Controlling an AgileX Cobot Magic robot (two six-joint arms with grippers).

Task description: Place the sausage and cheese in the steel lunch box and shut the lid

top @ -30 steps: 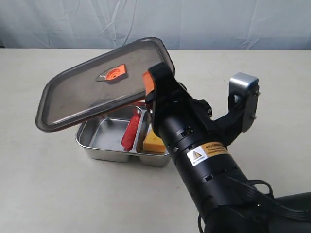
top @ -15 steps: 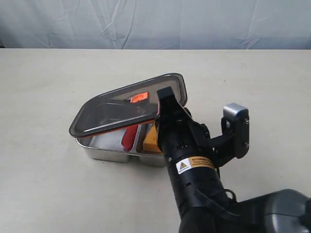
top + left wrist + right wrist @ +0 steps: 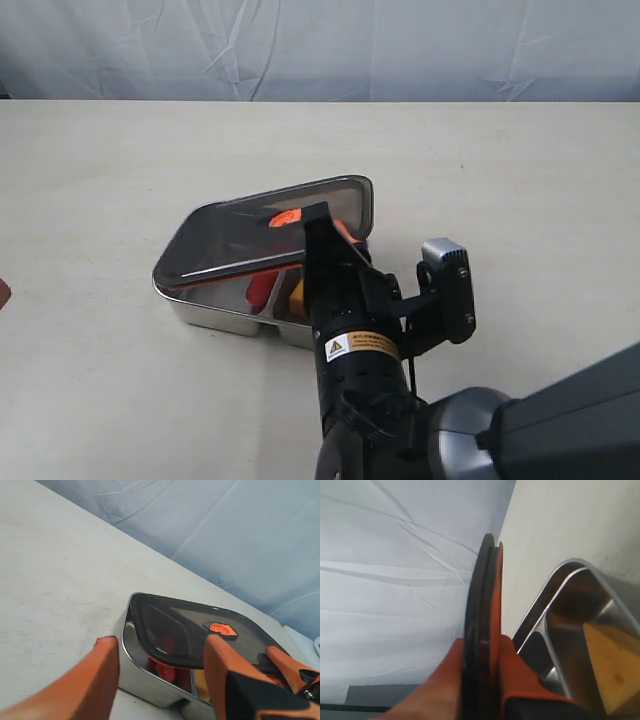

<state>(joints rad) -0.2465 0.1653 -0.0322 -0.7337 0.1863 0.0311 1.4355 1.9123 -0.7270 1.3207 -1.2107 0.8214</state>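
Observation:
The steel lunch box [image 3: 205, 310] sits mid-table with the red sausage [image 3: 262, 287] in its left compartment and the yellow cheese [image 3: 297, 298] in the right one. The dark lid [image 3: 250, 235], orange valve [image 3: 285, 217] up, slants low over the box; its far-right edge is still raised. My right gripper [image 3: 322, 222] is shut on that edge, and its wrist view shows the lid [image 3: 481, 595] edge-on between the fingers [image 3: 515, 660], with the cheese [image 3: 612, 672] below. My left gripper [image 3: 161, 639] stands open, short of the box's [image 3: 131, 655] left end, touching nothing.
The beige table [image 3: 120, 160] runs back to a pale blue cloth backdrop [image 3: 320, 50]. The black right arm [image 3: 355, 340] and its wrist camera mount [image 3: 448, 290] fill the near middle, hiding the box's right front corner.
The right gripper has brought the lid down from a steep tilt high above the box to lie low over it. The arm has dropped and drawn nearer the camera.

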